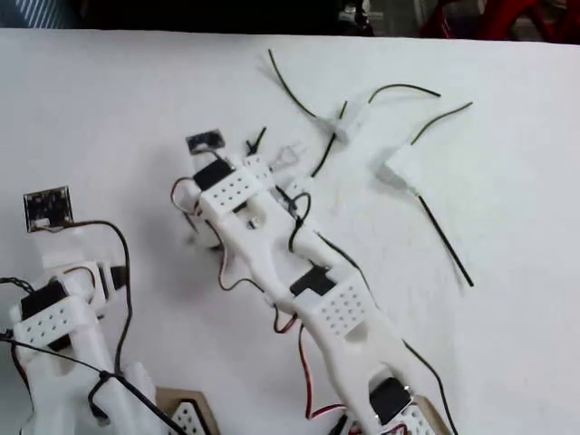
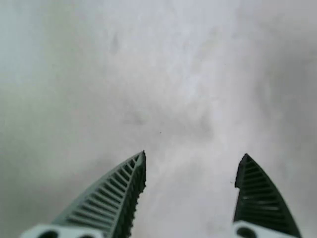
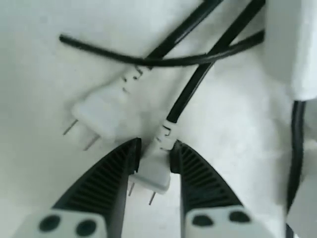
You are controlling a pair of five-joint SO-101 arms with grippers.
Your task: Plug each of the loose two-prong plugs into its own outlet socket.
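My right gripper (image 3: 152,148) is shut on a white two-prong plug (image 3: 154,171); its prongs point back toward the wrist and its black cord (image 3: 198,84) runs away from it. A second white plug (image 3: 99,115) lies loose on the table just beside it, with its cord running alongside the first. In the high view both plugs (image 1: 292,156) lie at the right arm's (image 1: 272,236) tip. Two white outlet sockets (image 1: 350,120) (image 1: 402,169) with black cords lie beyond, to the right. My left gripper (image 2: 190,166) is open over bare table.
The white table (image 1: 109,109) is bare at the far left. The left arm (image 1: 54,317) sits at the lower left. A white socket block (image 3: 292,44) edges the right wrist view. Loose black cords (image 1: 444,237) trail across the right side.
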